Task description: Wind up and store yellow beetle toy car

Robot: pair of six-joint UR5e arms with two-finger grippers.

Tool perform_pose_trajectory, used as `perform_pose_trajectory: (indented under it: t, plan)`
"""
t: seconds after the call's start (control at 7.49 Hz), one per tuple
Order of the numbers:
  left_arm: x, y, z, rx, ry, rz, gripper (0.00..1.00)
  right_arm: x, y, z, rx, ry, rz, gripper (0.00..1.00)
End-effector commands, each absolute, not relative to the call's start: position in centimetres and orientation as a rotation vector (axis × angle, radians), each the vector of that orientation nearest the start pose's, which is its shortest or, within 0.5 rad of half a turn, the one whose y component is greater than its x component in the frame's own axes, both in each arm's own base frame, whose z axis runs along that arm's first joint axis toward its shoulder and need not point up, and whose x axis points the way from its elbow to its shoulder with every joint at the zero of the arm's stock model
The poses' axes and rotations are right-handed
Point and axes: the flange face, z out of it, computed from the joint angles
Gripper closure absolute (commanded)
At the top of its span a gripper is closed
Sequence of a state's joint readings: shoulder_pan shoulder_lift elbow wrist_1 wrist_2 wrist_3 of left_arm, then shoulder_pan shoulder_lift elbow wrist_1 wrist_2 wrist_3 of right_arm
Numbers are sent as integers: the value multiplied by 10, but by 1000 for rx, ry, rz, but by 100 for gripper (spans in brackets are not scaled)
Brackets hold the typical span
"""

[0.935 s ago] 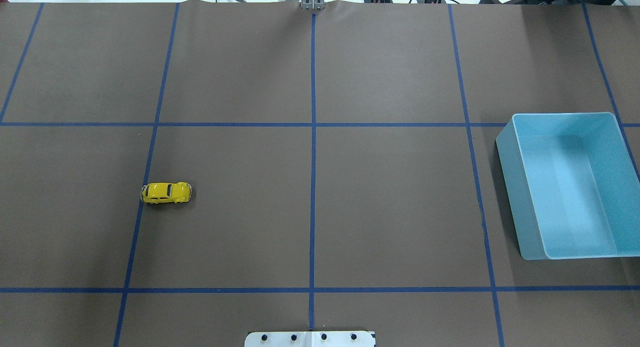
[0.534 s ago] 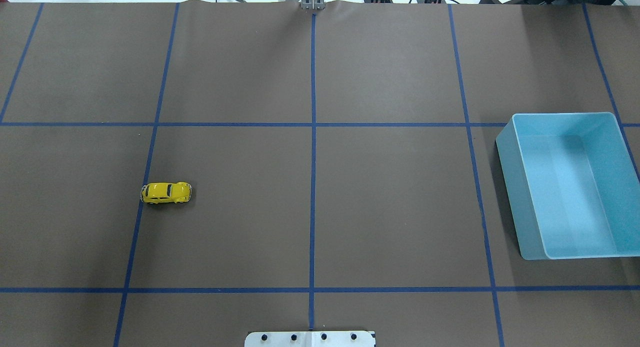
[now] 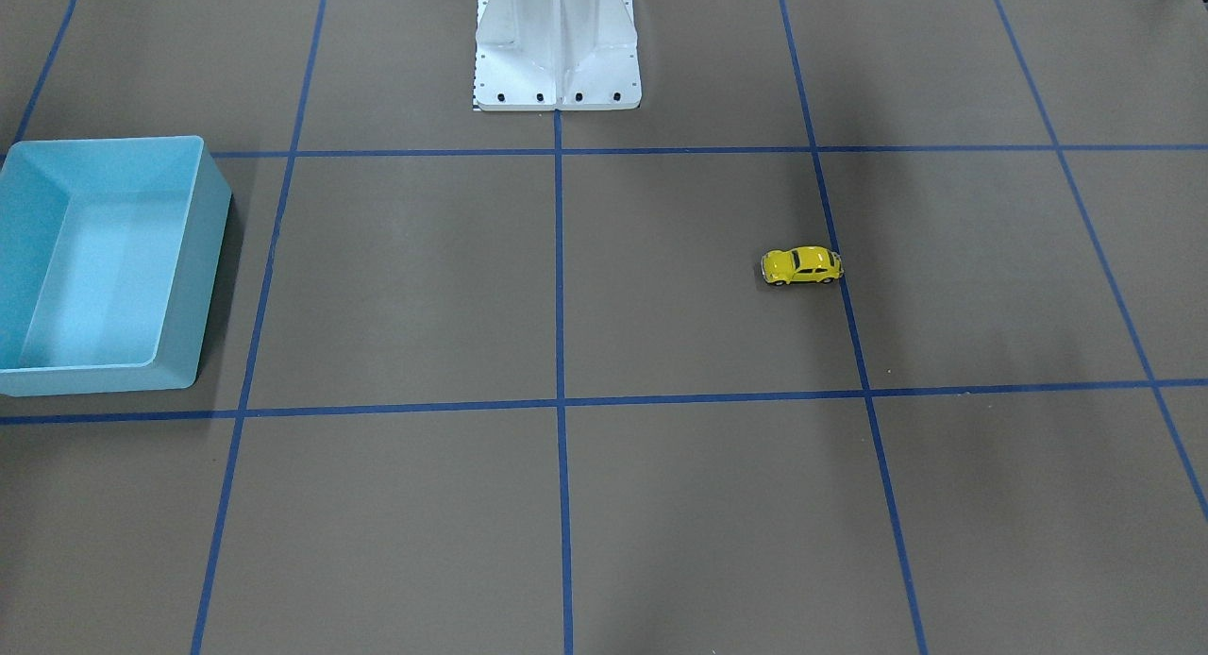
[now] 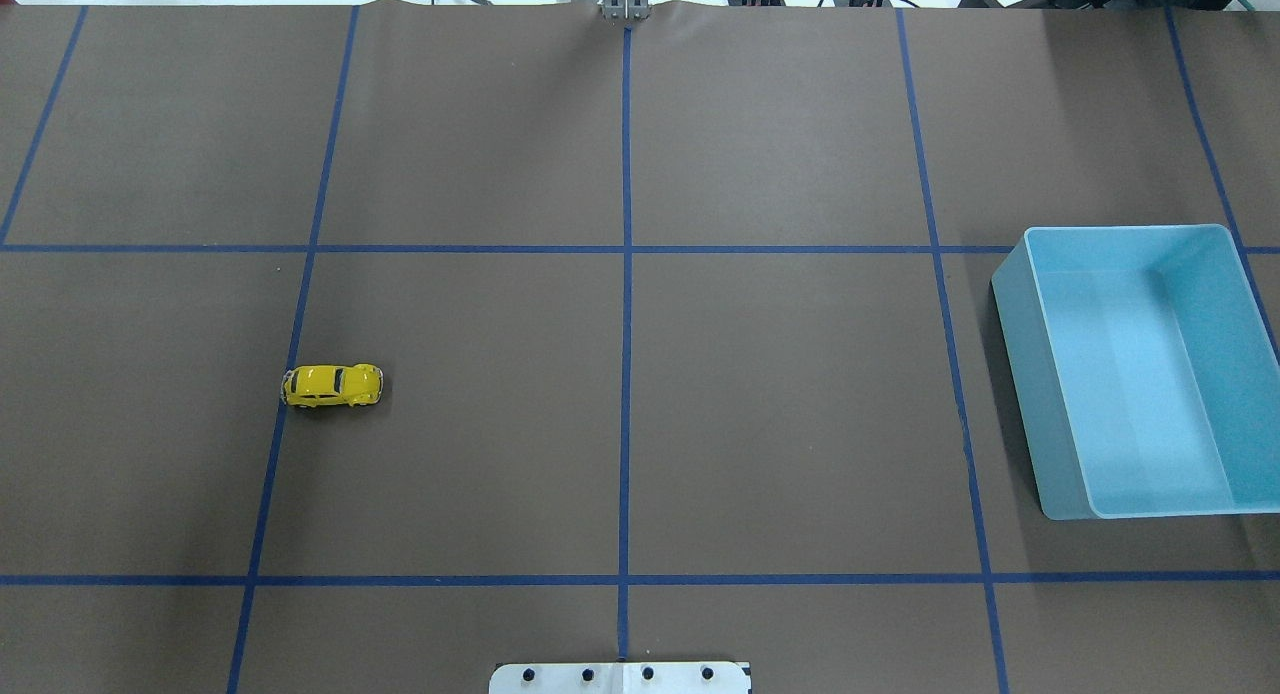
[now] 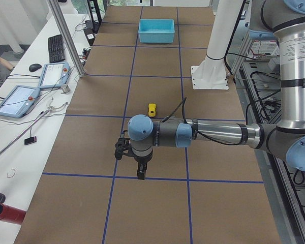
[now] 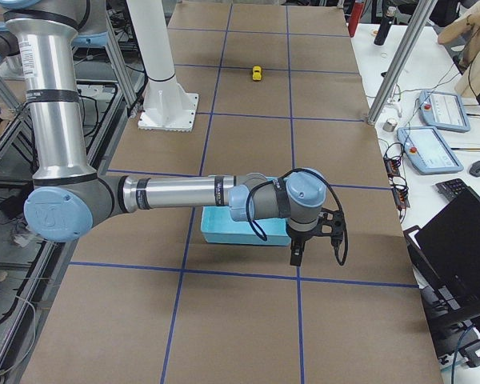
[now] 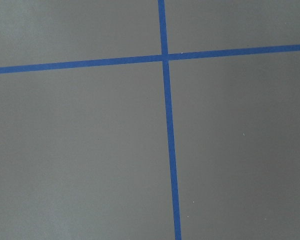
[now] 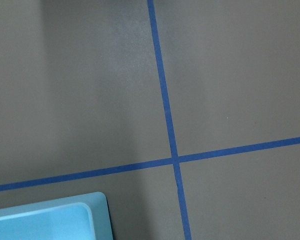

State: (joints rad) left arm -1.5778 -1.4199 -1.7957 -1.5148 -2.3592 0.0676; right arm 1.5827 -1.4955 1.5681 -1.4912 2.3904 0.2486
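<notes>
The yellow beetle toy car [image 4: 333,385] stands on its wheels on the brown table, left of centre, beside a blue tape line. It also shows in the front view [image 3: 802,265] and both side views [image 5: 152,109] [image 6: 257,74]. My left gripper [image 5: 141,173] hangs above the table further left than the car, apart from it. My right gripper [image 6: 296,256] hangs just past the light-blue bin [image 4: 1020,374]. Both show only in the side views, so I cannot tell whether they are open or shut. Neither wrist view shows the car.
The empty bin stands on the table's right side [image 3: 212,259] and its corner shows in the right wrist view [image 8: 45,222]. The white robot base [image 3: 557,79] stands at mid-table on the robot's side. Blue tape lines grid the table.
The car and the bin have not moved. A shadow inside the bin has faded.
</notes>
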Motion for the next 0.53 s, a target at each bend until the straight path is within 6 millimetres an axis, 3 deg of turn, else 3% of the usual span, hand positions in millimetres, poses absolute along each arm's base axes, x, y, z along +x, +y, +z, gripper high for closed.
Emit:
perform_pose_trajectory:
  t: [0.0, 0.4]
  plan:
    - [-68, -426, 622, 46, 787, 58, 0, 74, -527, 616, 68, -828, 142, 0]
    - [-68, -426, 621, 47, 789, 59, 0, 77, -517, 636, 49, -776, 156, 0]
